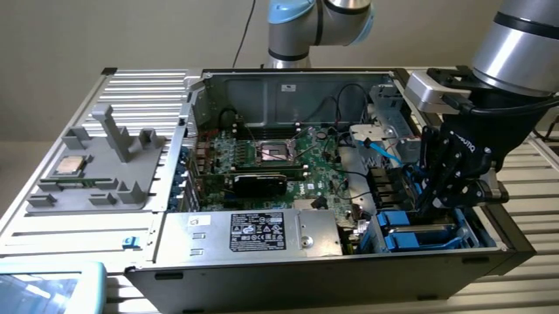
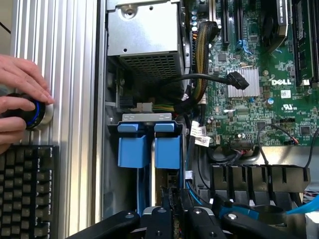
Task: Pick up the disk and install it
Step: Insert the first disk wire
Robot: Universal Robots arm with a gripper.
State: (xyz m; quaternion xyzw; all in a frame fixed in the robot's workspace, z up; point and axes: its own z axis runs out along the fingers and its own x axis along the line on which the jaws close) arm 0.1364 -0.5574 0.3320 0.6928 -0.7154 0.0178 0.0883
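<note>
I've got the gripper (image 1: 434,208) down in the drive bay at the near corner of the PC case (image 1: 288,278), on the exterior view's right. The disk (image 1: 417,232) w/ its blue carrier sits in that bay just under it. Pickup looks done; can't confirm it's fully seated. Grip state: almost shut. Legible: "DELL" on the mobo (image 2: 280,82); PSU label (image 1: 256,232) unreadable.

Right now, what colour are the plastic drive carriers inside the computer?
Bright blue. The drive carriers show best in the wrist view.
</note>
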